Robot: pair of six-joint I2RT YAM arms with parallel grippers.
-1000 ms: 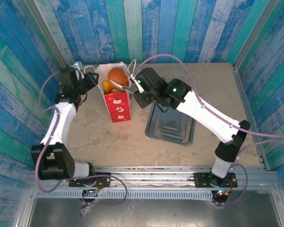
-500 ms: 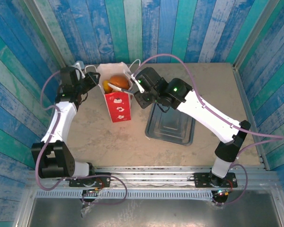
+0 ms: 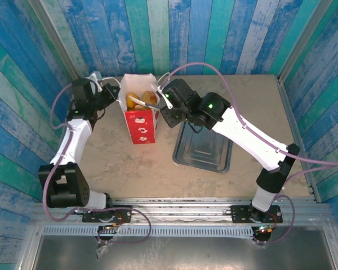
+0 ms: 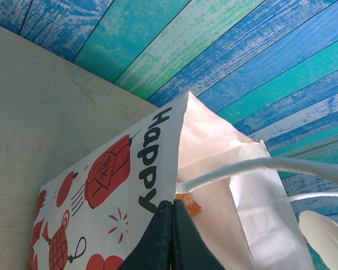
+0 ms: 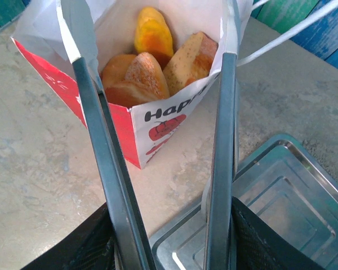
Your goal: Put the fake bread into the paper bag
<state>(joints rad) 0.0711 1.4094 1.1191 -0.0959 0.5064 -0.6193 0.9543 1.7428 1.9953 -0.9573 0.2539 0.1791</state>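
Heads up: your left tool (image 4: pixel 170 233) is pressed together, pinching the paper bag (image 3: pixel 139 126) rim, upper left of the top view. Your right tool (image 5: pixel 169 244) clamps the metal tongs (image 5: pixel 222 140), whose blades are spread and point straight up-frame at the fake bread (image 5: pixel 152 62) piled inside the bag mouth.

Black "Happy" on paper bag (image 4: pixel 118 169) side; right wrist view: "Happ" legible.
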